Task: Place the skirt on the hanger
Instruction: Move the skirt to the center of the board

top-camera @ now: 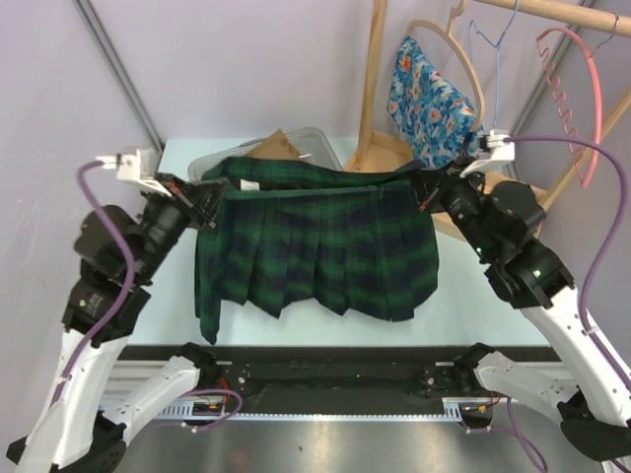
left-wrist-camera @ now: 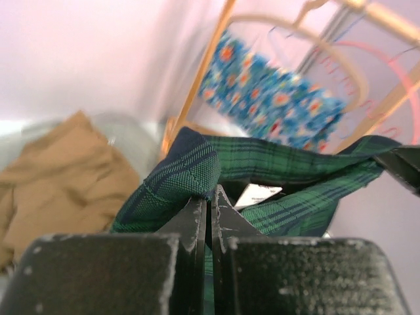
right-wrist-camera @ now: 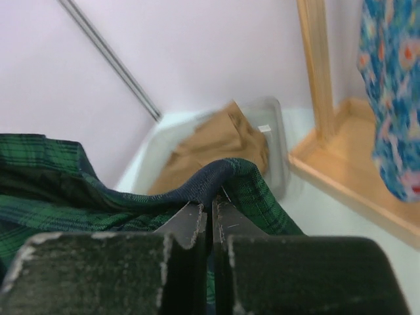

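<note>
A dark green plaid skirt point(top-camera: 315, 241) hangs stretched between my two grippers above the table, hem down. My left gripper point(top-camera: 210, 195) is shut on the left end of its waistband point(left-wrist-camera: 190, 164), and the fabric is pinched at my fingertips point(left-wrist-camera: 211, 193). My right gripper point(top-camera: 426, 187) is shut on the right end of the waistband point(right-wrist-camera: 256, 184), which folds over my fingertips point(right-wrist-camera: 213, 205). At the back right, a wooden rack carries a wooden hanger point(top-camera: 463, 49), a thin blue wire hanger point(top-camera: 498, 69) and a pink hanger point(top-camera: 582, 89).
A blue floral garment point(top-camera: 429, 99) hangs on the wooden hanger, just behind my right gripper. A clear bin point(top-camera: 315, 138) holding tan cloth point(left-wrist-camera: 59, 170) sits at the back of the table behind the skirt. The rack's wooden post point(top-camera: 373, 79) and base stand back right.
</note>
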`<state>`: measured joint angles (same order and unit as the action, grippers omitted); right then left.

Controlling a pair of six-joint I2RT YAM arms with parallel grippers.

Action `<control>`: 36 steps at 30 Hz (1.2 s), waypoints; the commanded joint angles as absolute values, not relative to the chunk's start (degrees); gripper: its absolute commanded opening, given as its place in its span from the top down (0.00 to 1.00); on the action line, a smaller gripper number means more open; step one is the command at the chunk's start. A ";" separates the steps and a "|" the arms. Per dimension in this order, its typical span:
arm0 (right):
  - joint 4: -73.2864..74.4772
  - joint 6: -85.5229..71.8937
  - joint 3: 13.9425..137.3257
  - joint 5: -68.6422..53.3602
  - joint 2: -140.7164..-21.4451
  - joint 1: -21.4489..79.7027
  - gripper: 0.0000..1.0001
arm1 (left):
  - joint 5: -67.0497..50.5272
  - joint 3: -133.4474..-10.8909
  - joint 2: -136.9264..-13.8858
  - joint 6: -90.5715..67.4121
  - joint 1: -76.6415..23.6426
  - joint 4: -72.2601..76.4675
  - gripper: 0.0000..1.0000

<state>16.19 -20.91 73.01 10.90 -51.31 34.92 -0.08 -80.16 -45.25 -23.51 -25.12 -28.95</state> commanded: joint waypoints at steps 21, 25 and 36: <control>33.73 -24.25 65.67 9.15 -60.12 31.29 1.00 | 9.15 -52.14 -46.86 -28.55 -23.73 -22.94 1.00; 35.59 -30.30 57.06 8.53 -60.64 32.34 1.00 | 8.26 -41.08 -43.42 -32.25 -23.73 -23.11 1.00; 30.32 -34.98 46.94 11.94 -67.14 35.15 1.00 | 9.32 -34.10 -47.98 -35.43 -23.73 -24.17 1.00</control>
